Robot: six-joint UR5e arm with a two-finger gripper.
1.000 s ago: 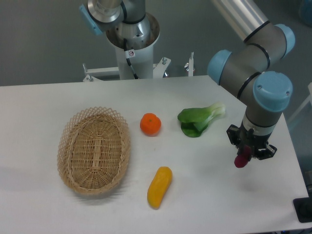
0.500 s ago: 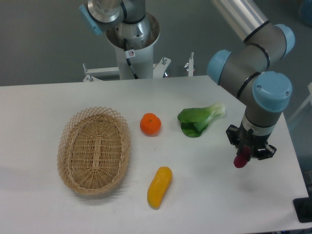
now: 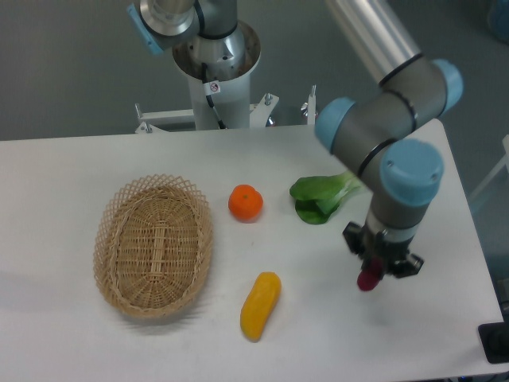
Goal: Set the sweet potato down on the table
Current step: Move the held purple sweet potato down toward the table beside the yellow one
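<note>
The sweet potato (image 3: pixel 368 279) is a small magenta-purple root; only its lower end shows, sticking out below my gripper. My gripper (image 3: pixel 376 265) points straight down and is shut on it, holding it well above the white table (image 3: pixel 334 334) at the right front, to the right of the yellow vegetable. Most of the sweet potato is hidden between the black fingers.
An oval wicker basket (image 3: pixel 153 243) stands at the left. A round orange fruit (image 3: pixel 246 203) lies mid-table, a green bok choy (image 3: pixel 321 196) behind my gripper, a yellow-orange vegetable (image 3: pixel 260 305) at the front. The table's right edge is near.
My gripper has moved left and slightly towards the front with the sweet potato in it. The other things have not moved.
</note>
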